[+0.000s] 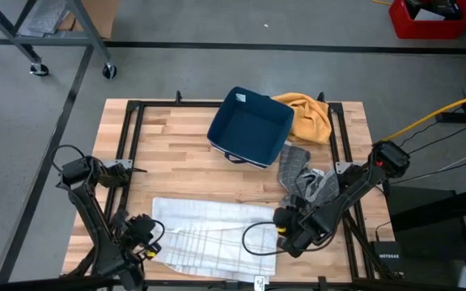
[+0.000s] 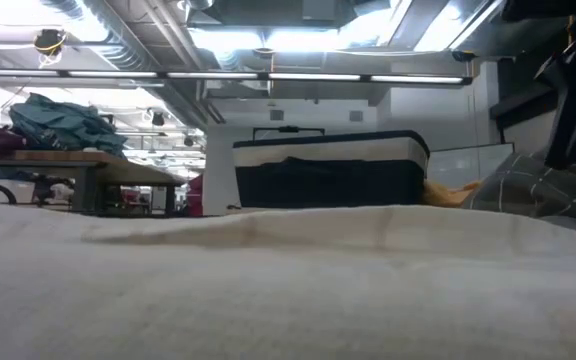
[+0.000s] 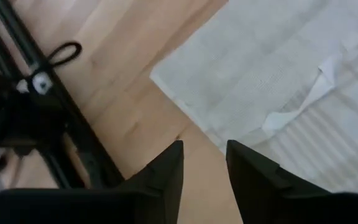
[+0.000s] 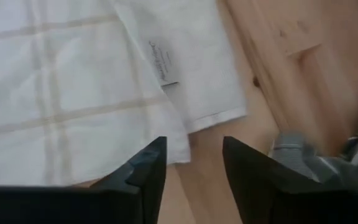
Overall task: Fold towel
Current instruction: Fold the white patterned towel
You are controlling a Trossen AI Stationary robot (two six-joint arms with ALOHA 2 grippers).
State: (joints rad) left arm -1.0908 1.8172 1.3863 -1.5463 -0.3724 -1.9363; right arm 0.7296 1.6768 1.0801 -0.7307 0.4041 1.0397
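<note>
The white towel [image 1: 213,230], with faint check lines, lies flat on the wooden table near its front edge, one layer folded over another. It fills the foreground of the low view [image 2: 268,280]. My left gripper [image 3: 204,152] stands open over bare wood just off the towel's left edge [image 3: 185,118], at the table's front left [image 1: 154,241]. My right gripper [image 4: 194,149] stands open at the towel's right edge [image 4: 210,118], near a sewn label [image 4: 161,62]. One of its fingers is over the cloth and the other over wood, and nothing is between them.
A dark blue bin [image 1: 251,128] stands at the table's far middle, with a yellow cloth [image 1: 310,117] beside it on the right. A grey checked cloth [image 1: 306,179] lies close behind my right gripper. Black frame rails [image 1: 132,137] run along the table's left and right sides.
</note>
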